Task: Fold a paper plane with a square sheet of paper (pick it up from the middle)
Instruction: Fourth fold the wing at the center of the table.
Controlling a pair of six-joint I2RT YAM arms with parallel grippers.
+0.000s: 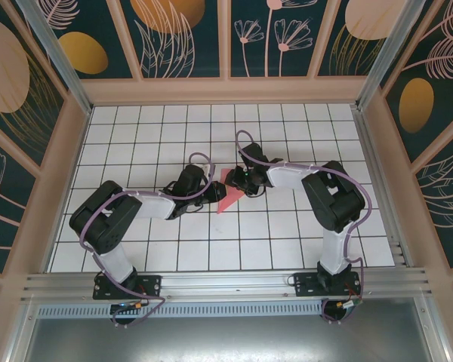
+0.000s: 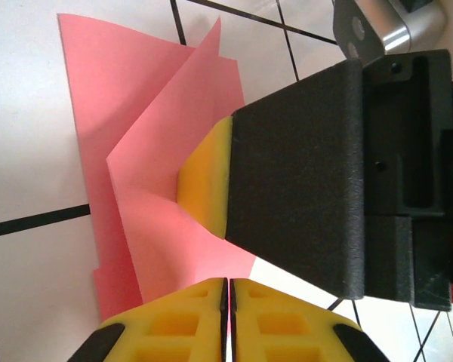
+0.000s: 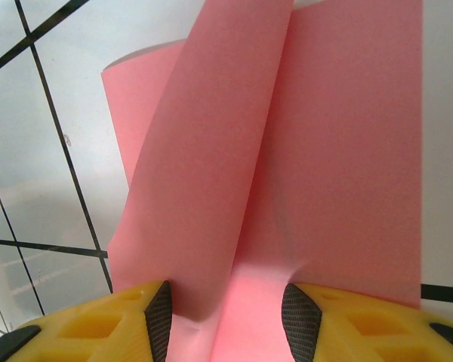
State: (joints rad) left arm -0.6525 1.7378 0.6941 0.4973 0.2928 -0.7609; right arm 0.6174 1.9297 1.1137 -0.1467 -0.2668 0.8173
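Folded pink square sheet of paper (image 1: 228, 199) at mid-table on white tiles (image 1: 287, 234), right gripper (image 3: 223, 302) half-open astride its raised crease, yellow pad (image 2: 204, 177) touching the paper, left gripper (image 2: 228, 290) fingers pressed together at its near edge

A white tiled floor (image 1: 249, 249) with dark grid lines sits inside teal floral walls (image 1: 189, 38).

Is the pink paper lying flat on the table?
No: the pink paper is creased, with one flap standing up off the tiled table.
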